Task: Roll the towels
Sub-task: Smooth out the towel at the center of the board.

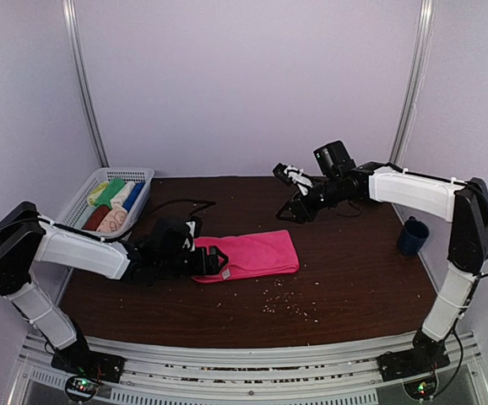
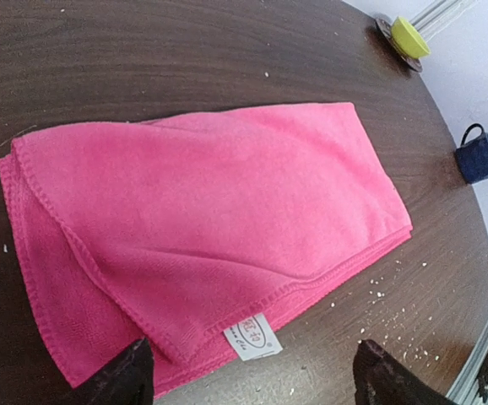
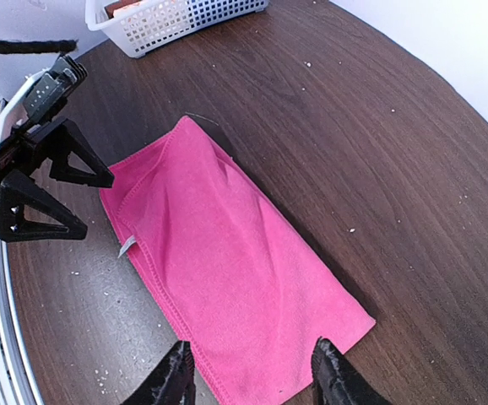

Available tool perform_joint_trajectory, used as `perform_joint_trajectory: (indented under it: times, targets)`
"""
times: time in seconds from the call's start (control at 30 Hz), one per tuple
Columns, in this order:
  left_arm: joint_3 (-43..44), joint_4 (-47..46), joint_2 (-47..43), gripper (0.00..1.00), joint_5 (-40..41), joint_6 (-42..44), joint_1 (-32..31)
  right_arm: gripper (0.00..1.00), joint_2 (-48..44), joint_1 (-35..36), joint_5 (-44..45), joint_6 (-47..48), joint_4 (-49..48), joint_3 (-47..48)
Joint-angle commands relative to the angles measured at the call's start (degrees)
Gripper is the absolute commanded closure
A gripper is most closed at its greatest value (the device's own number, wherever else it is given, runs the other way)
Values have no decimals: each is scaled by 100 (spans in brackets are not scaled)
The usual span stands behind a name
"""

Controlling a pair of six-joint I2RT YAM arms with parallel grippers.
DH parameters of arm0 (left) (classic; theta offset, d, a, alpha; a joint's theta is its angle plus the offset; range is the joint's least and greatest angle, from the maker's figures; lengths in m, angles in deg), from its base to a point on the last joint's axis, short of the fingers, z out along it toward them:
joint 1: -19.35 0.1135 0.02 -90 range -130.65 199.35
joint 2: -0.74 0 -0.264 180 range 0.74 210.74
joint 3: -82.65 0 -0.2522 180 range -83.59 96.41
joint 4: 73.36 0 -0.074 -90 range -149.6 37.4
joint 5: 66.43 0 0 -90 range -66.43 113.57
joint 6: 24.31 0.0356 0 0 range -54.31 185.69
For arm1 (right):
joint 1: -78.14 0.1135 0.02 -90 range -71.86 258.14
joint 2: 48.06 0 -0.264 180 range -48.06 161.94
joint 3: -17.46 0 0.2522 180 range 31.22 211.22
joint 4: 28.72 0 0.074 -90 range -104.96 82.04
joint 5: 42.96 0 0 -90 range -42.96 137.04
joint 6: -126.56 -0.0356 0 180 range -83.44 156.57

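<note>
A hot pink towel (image 1: 252, 255) lies folded flat in a long strip on the dark table, its white label (image 2: 252, 337) at the near left corner. My left gripper (image 1: 214, 257) is low at that left end, open, one fingertip (image 2: 130, 375) over the towel's edge and the other over bare table. Seen from the right wrist, the left gripper (image 3: 99, 207) stands just off the towel's (image 3: 227, 261) end. My right gripper (image 1: 291, 194) hangs raised over the back of the table, open and holding nothing, looking down on the towel's right end.
A white mesh basket (image 1: 82, 199) at the back left holds several rolled towels, among them green (image 1: 111, 190), blue (image 1: 134, 196) and brown (image 1: 98, 218). A dark blue mug (image 1: 412, 236) stands at the right edge. Pale crumbs (image 1: 282, 299) dot the table in front of the towel.
</note>
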Motion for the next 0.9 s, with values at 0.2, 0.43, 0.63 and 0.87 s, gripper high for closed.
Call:
perform_joint_trajectory:
  times: [0.2, 0.43, 0.63, 0.87]
  targets:
    - [-180, -441, 276, 21, 177, -539, -1, 52, -102, -28, 6, 29, -240, -235]
    - [-175, -482, 430, 22, 223, -549, 3, 52, -34, -29, -3, 16, -266, -239]
    - [-65, -487, 628, 24, 390, -554, 7, 52, -5, -29, -3, 16, -276, -257]
    - [-27, -662, 729, 35, 429, -603, 4, 52, 3, -29, -2, 16, -303, -287]
